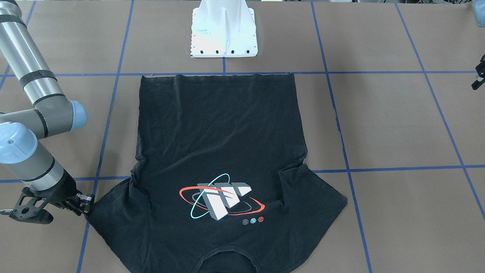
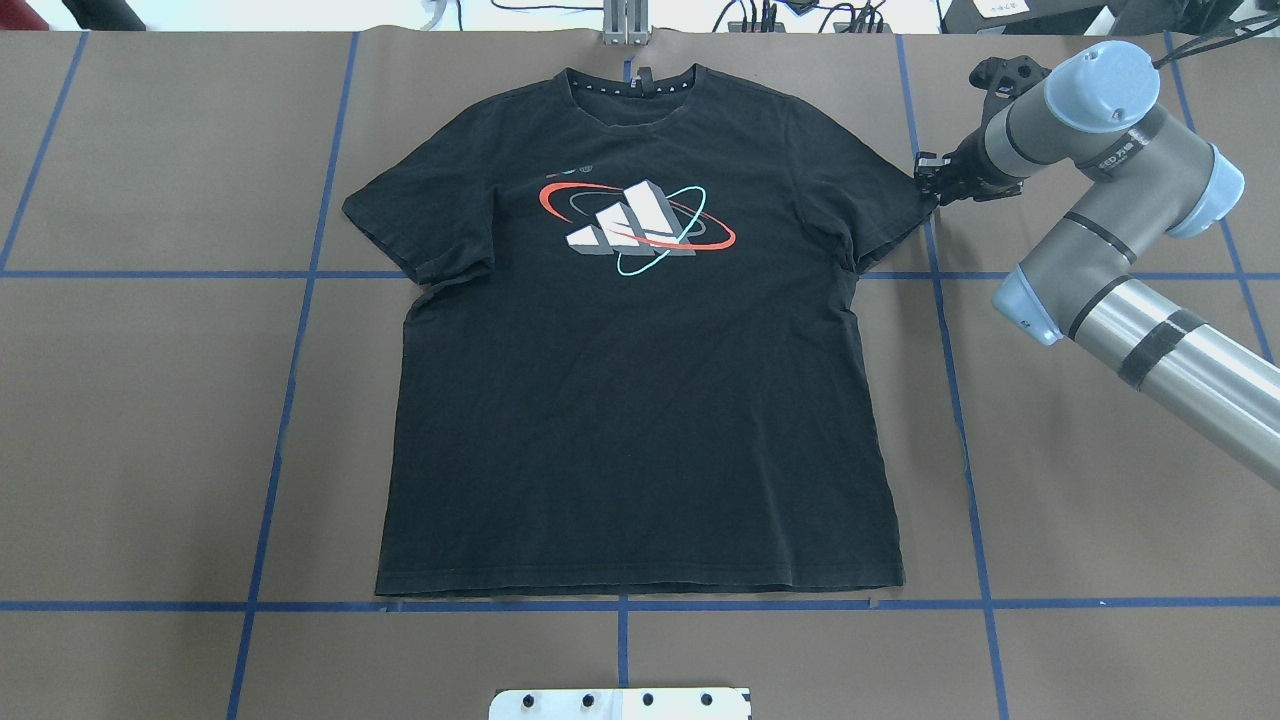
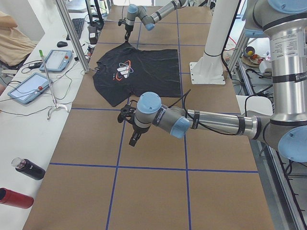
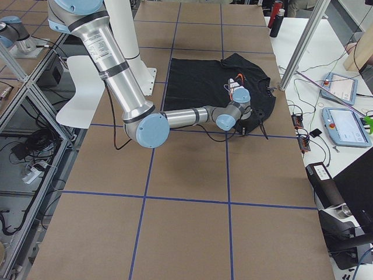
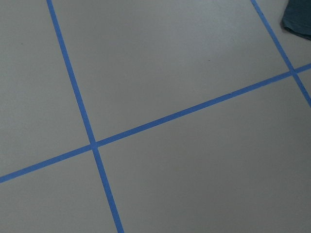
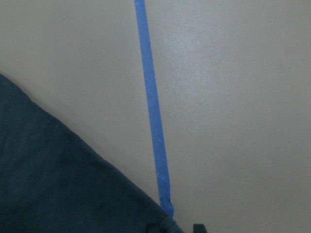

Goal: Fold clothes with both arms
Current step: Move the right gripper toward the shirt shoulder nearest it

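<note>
One T-shirt [image 2: 640, 400] lies flat, logo up. My right gripper [image 2: 928, 185], jaws closing, sits at its far-edge sleeve. My left gripper is open and empty.

The T-shirt [image 2: 640, 420] at the right gripper [image 2: 923, 181] tips is matt black cloth, softly creased, its logo [image 2: 637, 225] a smooth print, the gripper matt black plastic on a right arm [image 2: 1150, 340] of brushed silver metal with satin light-blue caps [image 2: 1100, 80] — beneath lies the table [image 2: 150, 450], matt brown paper crossed by smooth blue tape [image 2: 290, 400].
</note>
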`<state>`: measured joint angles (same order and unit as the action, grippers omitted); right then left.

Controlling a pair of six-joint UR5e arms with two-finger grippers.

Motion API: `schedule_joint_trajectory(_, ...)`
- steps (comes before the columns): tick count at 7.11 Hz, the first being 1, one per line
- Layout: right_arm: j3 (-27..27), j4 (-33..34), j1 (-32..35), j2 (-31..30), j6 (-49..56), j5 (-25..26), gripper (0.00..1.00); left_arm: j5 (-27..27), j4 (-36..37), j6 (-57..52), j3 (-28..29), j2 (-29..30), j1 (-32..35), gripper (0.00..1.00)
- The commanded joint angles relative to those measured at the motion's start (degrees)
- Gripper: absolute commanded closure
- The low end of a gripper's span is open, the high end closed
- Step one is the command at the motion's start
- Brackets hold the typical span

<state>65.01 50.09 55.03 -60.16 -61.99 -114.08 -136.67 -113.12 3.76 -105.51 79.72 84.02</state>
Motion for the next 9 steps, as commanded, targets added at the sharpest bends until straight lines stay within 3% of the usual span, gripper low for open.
schedule_joint_trajectory(1, 0.11, 0.00, -0.09, -0.13, -0.06, 0.00, 1.00, 0.00, 0.00, 0.02, 0.04, 0.00, 0.00, 0.00)
schedule_joint_trajectory(3, 2.12, 0.35, -0.18, 1.01, -0.33, -0.35, 1.00, -0.44, -0.08, 0.02, -0.14, 0.17, 0.00, 0.00)
schedule_joint_trajectory(6, 4.51, 0.88, -2.45, 9.15, -15.05, -0.79, 1.00, -0.79, -2.35, 4.92, -0.31, 1.84, 0.00, 0.00)
schedule_joint_trajectory(9, -3.72, 0.88, -4.75, 16.72, -19.22, 1.04, 1.00, -0.79, -4.04, 5.91, -0.31, 1.76, 0.00, 0.00)
